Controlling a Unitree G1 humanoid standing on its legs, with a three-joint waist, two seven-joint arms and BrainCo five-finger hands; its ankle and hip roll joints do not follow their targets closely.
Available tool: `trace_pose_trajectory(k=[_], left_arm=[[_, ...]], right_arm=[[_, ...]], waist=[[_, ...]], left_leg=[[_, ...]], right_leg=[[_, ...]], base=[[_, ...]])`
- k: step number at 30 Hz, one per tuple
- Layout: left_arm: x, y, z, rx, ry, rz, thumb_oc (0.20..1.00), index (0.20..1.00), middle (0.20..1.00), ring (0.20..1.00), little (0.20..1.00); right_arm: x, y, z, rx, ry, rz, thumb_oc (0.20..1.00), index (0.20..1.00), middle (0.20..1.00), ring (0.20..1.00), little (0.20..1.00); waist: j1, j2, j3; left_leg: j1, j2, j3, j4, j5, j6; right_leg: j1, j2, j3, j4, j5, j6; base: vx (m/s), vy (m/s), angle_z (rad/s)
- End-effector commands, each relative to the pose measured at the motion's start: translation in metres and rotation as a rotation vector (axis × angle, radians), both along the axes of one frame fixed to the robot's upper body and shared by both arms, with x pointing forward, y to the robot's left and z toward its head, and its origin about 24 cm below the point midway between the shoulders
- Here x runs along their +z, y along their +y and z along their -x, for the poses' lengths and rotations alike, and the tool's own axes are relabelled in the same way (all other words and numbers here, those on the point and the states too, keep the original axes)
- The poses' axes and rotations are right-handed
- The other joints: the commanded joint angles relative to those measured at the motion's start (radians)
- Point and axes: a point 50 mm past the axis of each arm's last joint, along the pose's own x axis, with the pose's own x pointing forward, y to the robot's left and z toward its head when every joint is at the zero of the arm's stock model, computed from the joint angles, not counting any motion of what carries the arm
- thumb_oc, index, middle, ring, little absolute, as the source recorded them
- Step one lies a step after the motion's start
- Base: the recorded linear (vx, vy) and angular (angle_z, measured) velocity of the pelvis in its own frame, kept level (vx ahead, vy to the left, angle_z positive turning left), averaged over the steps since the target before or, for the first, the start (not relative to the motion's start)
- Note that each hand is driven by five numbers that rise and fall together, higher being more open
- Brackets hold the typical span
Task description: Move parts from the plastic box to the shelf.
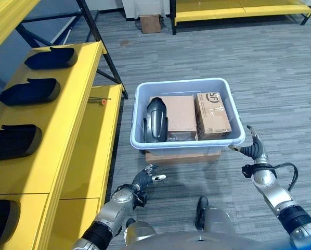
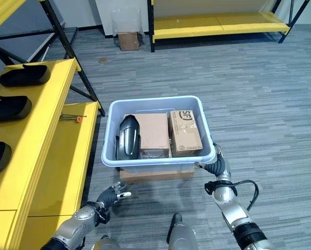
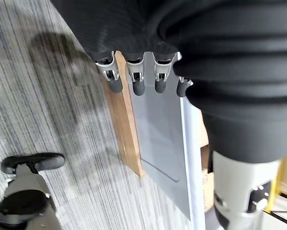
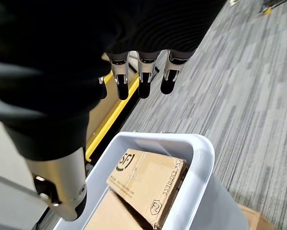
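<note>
While one black moulded part (image 1: 156, 121) lies in the left side of the pale blue plastic box (image 1: 187, 142), leaning against the left wall, four like it already sit in a row on the upper level of the yellow shelf (image 1: 75, 104) to the robot's left — the nearest shelved part (image 1: 0, 221) at the view's lower left, the farthest shelved part (image 1: 52, 58) near the shelf's far end. By that count the job looks well along, with one part left in the box as far as can be seen. Beside that part stand two cardboard cartons: a large plain carton (image 1: 179, 115) in the middle and a smaller printed carton (image 1: 212, 114) on the right. Whether these count as parts cannot be told.

The box rests on a flat cardboard slab (image 1: 182, 155) on the grey carpet. An orange-tipped tool (image 1: 100, 100) lies on the shelf's lower level.

Neither hand holds anything. The left hand (image 1: 143, 179) hovers low before the box's near left corner, fingers loosely spread; the right hand (image 1: 253, 147) is just beside the near right corner, fingers straight and apart — its thumb looks to be at the rim.

The smaller carton carries dark printed logos and lettering; the other surfaces show no writing.
</note>
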Motion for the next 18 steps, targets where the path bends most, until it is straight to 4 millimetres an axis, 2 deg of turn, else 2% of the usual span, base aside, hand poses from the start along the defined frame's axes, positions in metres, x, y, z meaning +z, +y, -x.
trace_pose_trajectory(k=[1, 2, 3, 5, 6, 7, 8, 9, 10, 12, 13, 15, 18], left_arm=[[0.011, 0.006, -0.013, 0.028, -0.081, -0.013, 1.000, 1.000, 1.000, 1.000, 1.000], [0.011, 0.006, -0.013, 0.035, -0.079, -0.012, 1.000, 1.000, 1.000, 1.000, 1.000], [0.011, 0.010, -0.015, 0.061, -0.076, -0.008, 1.000, 1.000, 1.000, 1.000, 1.000], [0.013, 0.013, -0.019, 0.091, -0.066, 0.031, 1.000, 1.000, 1.000, 1.000, 1.000], [0.012, 0.013, -0.018, 0.094, -0.065, 0.031, 1.000, 1.000, 1.000, 1.000, 1.000], [0.011, 0.014, -0.016, 0.108, -0.058, 0.016, 1.000, 1.000, 1.000, 1.000, 1.000], [0.010, 0.014, -0.015, 0.110, -0.057, 0.015, 1.000, 1.000, 1.000, 1.000, 1.000], [0.008, 0.015, -0.012, 0.114, -0.048, 0.013, 1.000, 1.000, 1.000, 1.000, 1.000], [0.006, 0.016, -0.008, 0.113, -0.044, 0.008, 1.000, 1.000, 1.000, 1.000, 1.000], [0.004, 0.017, -0.003, 0.117, -0.037, 0.013, 1.000, 1.000, 1.000, 1.000, 1.000], [0.001, 0.018, 0.001, 0.114, -0.025, 0.023, 1.000, 1.000, 1.000, 1.000, 1.000], [-0.003, 0.019, 0.005, 0.103, -0.012, 0.022, 1.000, 1.000, 1.000, 1.000, 1.000], [-0.007, 0.018, 0.009, 0.112, 0.004, 0.032, 1.000, 1.000, 1.000, 1.000, 1.000]], right_arm=[[0.026, 0.016, -0.013, 0.163, -0.117, 0.040, 1.000, 1.000, 1.000, 1.000, 1.000], [0.026, 0.016, -0.012, 0.169, -0.117, 0.039, 1.000, 1.000, 1.000, 1.000, 1.000], [0.026, 0.017, -0.009, 0.184, -0.115, 0.039, 1.000, 1.000, 1.000, 1.000, 1.000], [0.024, 0.019, -0.004, 0.211, -0.107, 0.040, 1.000, 1.000, 1.000, 1.000, 1.000], [0.024, 0.019, -0.004, 0.216, -0.105, 0.041, 1.000, 1.000, 1.000, 1.000, 1.000], [0.023, 0.023, -0.004, 0.244, -0.096, 0.036, 1.000, 1.000, 1.000, 1.000, 1.000], [0.023, 0.023, -0.004, 0.245, -0.095, 0.036, 1.000, 1.000, 1.000, 1.000, 1.000], [0.023, 0.024, -0.003, 0.253, -0.091, 0.029, 1.000, 1.000, 1.000, 1.000, 1.000], [0.022, 0.025, -0.003, 0.255, -0.088, 0.021, 1.000, 1.000, 1.000, 1.000, 1.000], [0.021, 0.025, 0.000, 0.255, -0.083, 0.010, 1.000, 1.000, 1.000, 1.000, 1.000], [0.018, 0.024, 0.004, 0.251, -0.065, -0.005, 1.000, 1.000, 1.000, 1.000, 1.000], [0.012, 0.024, 0.009, 0.251, -0.029, -0.022, 1.000, 1.000, 1.000, 1.000, 1.000], [0.003, 0.027, 0.012, 0.238, 0.020, -0.034, 1.000, 1.000, 1.000, 1.000, 1.000]], waist=[[-0.003, -0.024, 0.017], [-0.006, -0.024, 0.016], [-0.018, -0.026, 0.013], [-0.033, -0.029, 0.010], [-0.031, -0.028, 0.010], [-0.013, -0.024, 0.014], [-0.014, -0.024, 0.015], [-0.001, -0.021, 0.019], [0.006, -0.020, 0.021], [0.009, -0.018, 0.020], [0.006, -0.012, 0.011], [0.007, -0.008, 0.002], [0.017, -0.010, -0.002]], left_leg=[[-0.034, 0.064, -0.035, 0.116, 0.022, -0.093], [-0.038, 0.070, -0.030, 0.122, 0.034, -0.099], [-0.053, 0.110, 0.016, 0.153, 0.090, -0.125], [-0.076, 0.139, 0.073, 0.206, 0.124, -0.141], [-0.080, 0.125, 0.065, 0.209, 0.117, -0.137], [-0.109, 0.036, 0.006, 0.211, 0.078, -0.110], [-0.112, 0.026, 0.000, 0.210, 0.073, -0.106], [-0.129, -0.028, -0.038, 0.200, 0.053, -0.091], [-0.140, -0.054, -0.057, 0.189, 0.045, -0.085], [-0.145, -0.076, -0.059, 0.156, 0.047, -0.082], [-0.148, -0.085, -0.047, 0.083, 0.072, -0.091], [-0.159, -0.082, -0.055, 0.013, 0.117, -0.104], [-0.168, -0.071, -0.083, -0.035, 0.142, -0.107]], right_leg=[[0.109, 0.001, -0.020, -0.066, -0.004, -0.009], [0.109, 0.003, -0.023, -0.067, -0.007, -0.012], [0.124, 0.005, -0.047, -0.082, -0.015, -0.023], [0.159, 0.017, -0.084, -0.123, -0.021, -0.036], [0.162, 0.021, -0.084, -0.128, -0.019, -0.037], [0.173, 0.044, -0.071, -0.144, -0.010, -0.037], [0.175, 0.044, -0.071, -0.146, -0.010, -0.035], [0.187, 0.054, -0.058, -0.161, -0.003, -0.033], [0.199, 0.059, -0.050, -0.175, 0.002, -0.032], [0.217, 0.060, -0.047, -0.198, 0.010, -0.029], [0.234, 0.058, -0.049, -0.223, 0.019, -0.023], [0.248, 0.052, -0.047, -0.236, 0.027, -0.018], [0.254, 0.042, -0.044, -0.231, 0.024, -0.015]], base=[[0.06, -0.199, 0.03], [0.07, -0.235, 0.04], [0.07, -0.227, 0.05], [0.12, -0.252, 0.37], [0.14, -0.183, 0.65], [0.08, -0.057, 0.44], [0.12, -0.055, 0.20], [0.10, -0.001, -0.10], [0.13, 0.011, -0.14], [0.13, 0.073, -0.19], [0.18, 0.156, -0.08], [0.20, 0.189, 0.03], [0.15, 0.168, -0.01]])
